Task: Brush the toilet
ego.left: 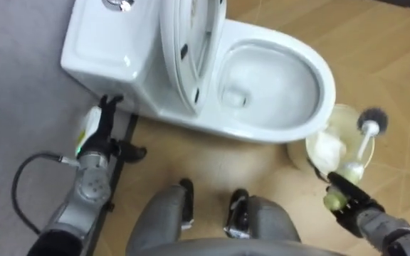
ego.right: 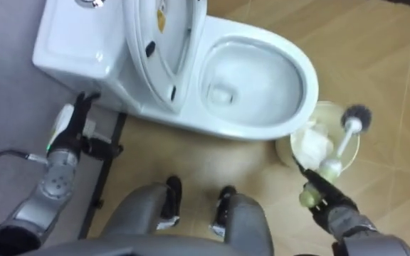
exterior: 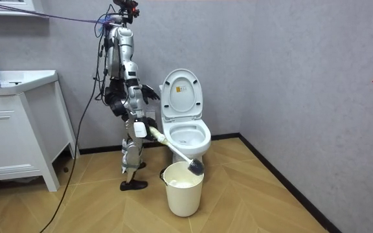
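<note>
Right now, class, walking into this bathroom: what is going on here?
A humanoid robot stands beside the toilet, whose lid and seat are up. Its right robot hand is curled round the handle of a brush. The brush head is over a bucket on the floor next to the bowl, not in the bowl. The left robot hand hangs by the tank with straight fingers and holds nothing.

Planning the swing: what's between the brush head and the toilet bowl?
In the left eye view, just the open bucket under the brush, right beside the toilet.
</note>
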Robot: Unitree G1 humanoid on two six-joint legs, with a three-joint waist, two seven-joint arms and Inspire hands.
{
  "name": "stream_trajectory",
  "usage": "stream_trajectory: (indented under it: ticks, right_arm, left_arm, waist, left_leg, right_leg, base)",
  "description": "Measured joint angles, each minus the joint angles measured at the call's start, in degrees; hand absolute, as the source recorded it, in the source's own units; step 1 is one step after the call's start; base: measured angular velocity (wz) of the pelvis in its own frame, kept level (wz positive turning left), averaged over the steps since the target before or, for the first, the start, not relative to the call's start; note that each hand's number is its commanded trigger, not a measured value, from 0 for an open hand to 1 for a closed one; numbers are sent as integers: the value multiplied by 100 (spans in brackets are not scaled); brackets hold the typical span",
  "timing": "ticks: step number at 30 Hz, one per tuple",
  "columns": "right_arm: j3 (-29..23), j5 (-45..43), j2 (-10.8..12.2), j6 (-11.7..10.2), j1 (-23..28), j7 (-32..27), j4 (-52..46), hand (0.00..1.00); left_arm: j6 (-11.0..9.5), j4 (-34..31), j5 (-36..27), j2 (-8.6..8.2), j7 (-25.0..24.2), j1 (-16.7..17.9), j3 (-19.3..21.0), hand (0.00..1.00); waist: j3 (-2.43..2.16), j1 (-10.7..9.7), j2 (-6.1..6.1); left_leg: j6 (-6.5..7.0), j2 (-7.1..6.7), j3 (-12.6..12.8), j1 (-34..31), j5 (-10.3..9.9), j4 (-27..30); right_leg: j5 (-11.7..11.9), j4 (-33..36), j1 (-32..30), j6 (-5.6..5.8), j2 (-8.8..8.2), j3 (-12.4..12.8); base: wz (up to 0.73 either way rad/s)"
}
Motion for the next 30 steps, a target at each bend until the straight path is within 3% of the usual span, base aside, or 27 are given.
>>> stream_trajectory:
  ticks: [6,9,15,19,21,24,30]
  right_arm:
    - [-17,11,73,-114,631,-23,-689,100]
    - [-19,-398,160,-180,819,-58,-939,100]
    - [-123,-1488,224,-328,887,-196,-1345,100]
    - [0,-2227,258,-582,869,-182,-1491,100]
    - [73,-2812,317,-616,839,-238,-1582,100]
    - [180,-3397,354,-648,864,-220,-1663,100]
    - [278,-3982,460,-736,869,-213,-1945,100]
  left_arm:
    - [-22,-339,292,-9,59,620,315,0]
    - [-41,-580,571,-13,120,936,451,0]
    - [-79,-902,1288,-40,318,1063,688,0]
    - [-328,-1563,1516,-121,540,1229,834,0]
    - [-695,-1975,1519,-184,832,1219,838,0]
    - [-993,-2206,1578,-184,1062,1215,877,0]
    - [-1194,-2260,1910,-181,1182,1188,1051,0]
  waist:
    - [-56,7,-73]
    - [-73,-19,-126]
    - [-66,43,-115]
    - [-57,163,-137]
    - [-48,265,-158]
    - [-47,369,-161]
    - [-45,443,-231]
  left_leg:
    - [-63,-66,-67,921,46,-614]
    - [-67,-70,-87,1239,44,-751]
    - [-73,-89,-293,1537,44,-803]
    - [-122,-86,-394,1698,9,-835]
    - [-129,-91,-432,1764,9,-893]
    - [-130,-94,-447,1887,8,-928]
    - [-143,-129,-522,1838,16,-855]
  right_leg:
    - [55,-633,940,18,33,-111]
    - [69,-890,1330,22,75,-130]
    - [135,-1250,1847,26,131,-227]
    - [147,-1328,2024,28,149,-315]
    - [148,-1320,2094,28,147,-372]
    - [147,-1328,2224,29,148,-406]
    - [149,-1331,2258,25,160,-495]
  base:
    - [7]
    - [7]
    - [19]
    - [12]
    - [9]
    - [2]
    - [6]
